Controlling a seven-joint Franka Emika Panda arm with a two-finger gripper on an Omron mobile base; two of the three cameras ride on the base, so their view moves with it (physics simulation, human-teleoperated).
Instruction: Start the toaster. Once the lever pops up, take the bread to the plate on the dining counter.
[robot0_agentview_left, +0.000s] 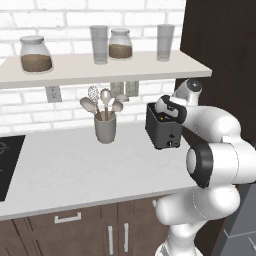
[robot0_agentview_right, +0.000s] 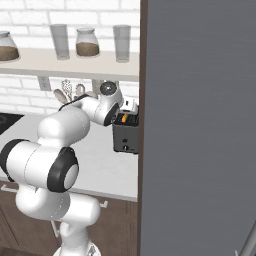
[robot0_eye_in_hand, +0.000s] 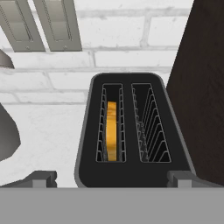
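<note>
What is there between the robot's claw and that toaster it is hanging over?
Nothing visible. The open gripper hangs just above the toaster, looking straight down at its two slots. The bread sits in the left-hand slot as the hand view shows it; the other slot holds nothing.

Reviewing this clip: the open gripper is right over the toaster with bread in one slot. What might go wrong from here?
1. The gripper hangs open over the toaster, its fingertips straddling the near end; coming down for the lever, a tip could catch the top edge or a slot.
2. The bread sits deep in the left slot, only its edge showing, so a later grasp could slip.
3. The toaster stands close beside the dark tall panel, leaving little room on that side.
</note>
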